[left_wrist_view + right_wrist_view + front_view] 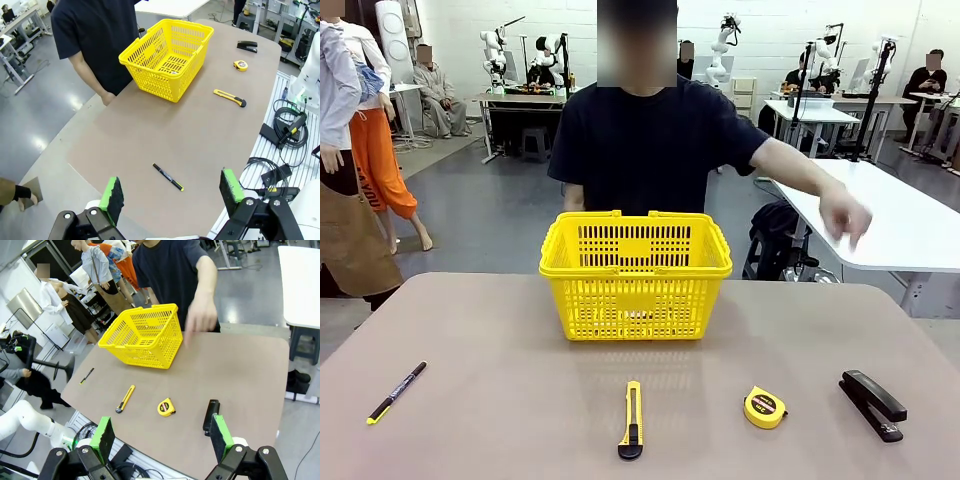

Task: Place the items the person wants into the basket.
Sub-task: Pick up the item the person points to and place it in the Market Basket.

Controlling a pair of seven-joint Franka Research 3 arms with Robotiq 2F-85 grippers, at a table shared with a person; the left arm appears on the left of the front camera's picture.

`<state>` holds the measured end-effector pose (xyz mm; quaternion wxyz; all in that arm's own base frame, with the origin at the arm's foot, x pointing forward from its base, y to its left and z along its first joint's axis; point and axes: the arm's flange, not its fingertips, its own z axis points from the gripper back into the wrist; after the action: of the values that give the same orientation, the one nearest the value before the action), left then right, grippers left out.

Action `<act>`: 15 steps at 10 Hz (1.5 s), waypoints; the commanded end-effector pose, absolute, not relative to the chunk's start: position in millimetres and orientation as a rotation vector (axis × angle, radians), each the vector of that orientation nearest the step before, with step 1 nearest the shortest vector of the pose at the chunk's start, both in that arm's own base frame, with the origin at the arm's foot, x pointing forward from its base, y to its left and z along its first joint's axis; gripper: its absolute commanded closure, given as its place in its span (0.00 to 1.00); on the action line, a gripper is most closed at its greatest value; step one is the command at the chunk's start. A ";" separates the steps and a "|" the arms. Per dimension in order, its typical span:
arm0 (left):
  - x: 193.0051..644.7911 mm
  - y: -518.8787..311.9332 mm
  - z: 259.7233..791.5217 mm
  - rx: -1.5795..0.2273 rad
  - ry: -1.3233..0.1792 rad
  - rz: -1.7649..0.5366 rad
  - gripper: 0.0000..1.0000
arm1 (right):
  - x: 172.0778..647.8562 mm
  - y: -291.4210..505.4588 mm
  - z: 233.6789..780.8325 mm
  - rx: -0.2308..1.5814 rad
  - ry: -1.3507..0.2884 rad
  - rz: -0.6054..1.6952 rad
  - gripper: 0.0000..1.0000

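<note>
Stapler (872, 403) lies flat at the robot's right end of the near row on the counter (500, 400), with the tape measure (763, 408) near it. Both are well apart from the basket (635, 275), which stands far-middle before the person. The gaps between items probably leave each one free for a top grasp. The stapler's long axis runs near-to-far, skewed far-left. The person's hand (845, 215) hangs over that side — likely indicating a choice. Left tool (171, 195) and right tool (163, 437) — jaws spread, empty.
</note>
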<state>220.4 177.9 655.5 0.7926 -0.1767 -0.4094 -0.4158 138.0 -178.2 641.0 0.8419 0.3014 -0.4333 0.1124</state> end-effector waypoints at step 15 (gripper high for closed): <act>220.2 179.9 655.5 -0.387 -0.889 -0.899 0.00 | 268.2 -86.5 591.2 0.134 -0.371 0.019 0.00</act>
<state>220.3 178.5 655.3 0.7929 -0.1771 -0.4094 -0.4151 260.6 -88.5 597.5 0.9740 0.0837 -0.2092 0.0209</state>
